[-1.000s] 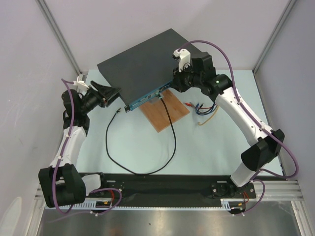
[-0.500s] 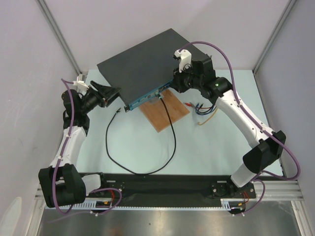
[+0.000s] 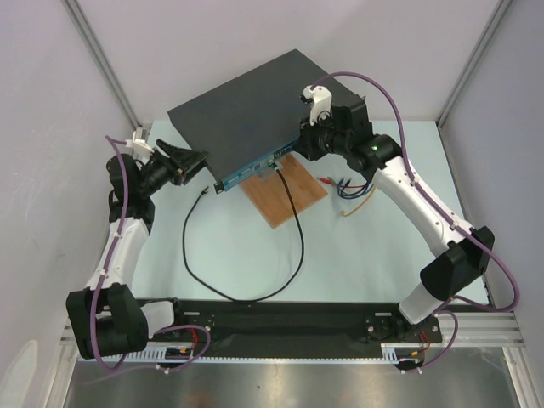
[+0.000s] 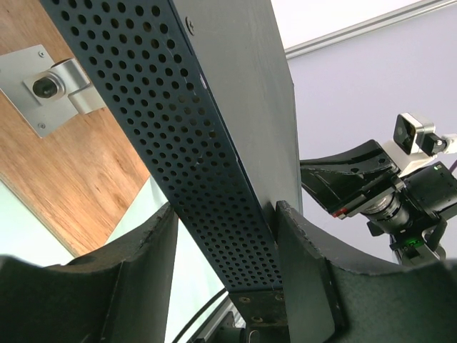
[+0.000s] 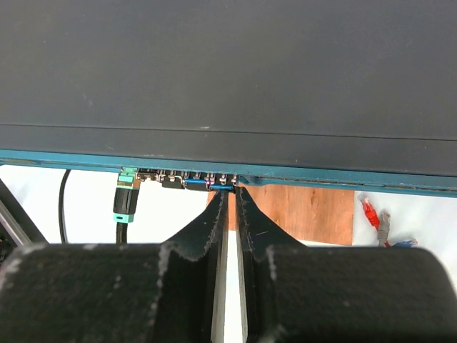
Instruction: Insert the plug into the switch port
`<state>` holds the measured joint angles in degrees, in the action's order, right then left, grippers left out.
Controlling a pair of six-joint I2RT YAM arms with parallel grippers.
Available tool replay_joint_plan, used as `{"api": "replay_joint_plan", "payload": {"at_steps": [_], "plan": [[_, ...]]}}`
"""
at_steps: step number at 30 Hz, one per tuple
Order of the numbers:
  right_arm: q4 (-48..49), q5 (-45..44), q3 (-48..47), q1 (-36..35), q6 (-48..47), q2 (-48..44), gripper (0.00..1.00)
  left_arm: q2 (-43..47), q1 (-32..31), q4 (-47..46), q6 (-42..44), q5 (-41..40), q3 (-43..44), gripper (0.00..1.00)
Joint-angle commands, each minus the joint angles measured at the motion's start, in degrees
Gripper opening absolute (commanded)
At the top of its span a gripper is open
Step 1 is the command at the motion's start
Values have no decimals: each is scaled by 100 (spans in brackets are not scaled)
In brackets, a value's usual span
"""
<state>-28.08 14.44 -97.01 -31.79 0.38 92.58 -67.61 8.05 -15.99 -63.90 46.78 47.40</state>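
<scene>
— The small green-booted plug (image 5: 125, 194) on the thin black cable (image 3: 293, 238): where do we place it?
— In a port on the narrow teal-blue front face (image 5: 64, 158) of the large flat black metal switch (image 3: 242, 115), near that face's middle seen from above. It looks seated to us. Its long axis is square to the face, and the cable trails away over the brown wooden board (image 3: 306, 200).
— And our pincers?
— The right gripper (image 5: 230, 191) has its fingers nearly together, with only a slit between them and nothing held that we can see. Its tips are at the switch's front face, and the plug lies beside them along it, to their left in the wrist view. The left gripper (image 4: 227, 214) straddles the switch's perforated side wall (image 4: 200, 143) at its left corner and appears clamped on it.
— Which arm is nearer the plug?
— The right. If we judge the seating incomplete, any push should run along the plug's axis, straight into the switch. The cable's other end (image 3: 201, 193) lies loose near the switch's left corner.
</scene>
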Motion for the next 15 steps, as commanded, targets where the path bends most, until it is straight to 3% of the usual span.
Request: {"api": "replay_joint_plan", "payload": {"at_steps": [1,5,10,14,15], "plan": [[1763,6,112,-117,-160,376,11,-94,-463,95,799,94,261,0],[1323,226,384,102,-337,-54,12,-33,-332,175,844,138,331,0],[936,594,911,357,-671,-740,22,-6,-182,210,888,226,402,16],[883,911,1351,620,-583,-1162,28,38,-41,184,923,252,419,37],[874,964,1508,665,-566,-1241,28,47,-15,184,923,287,428,47]]}}
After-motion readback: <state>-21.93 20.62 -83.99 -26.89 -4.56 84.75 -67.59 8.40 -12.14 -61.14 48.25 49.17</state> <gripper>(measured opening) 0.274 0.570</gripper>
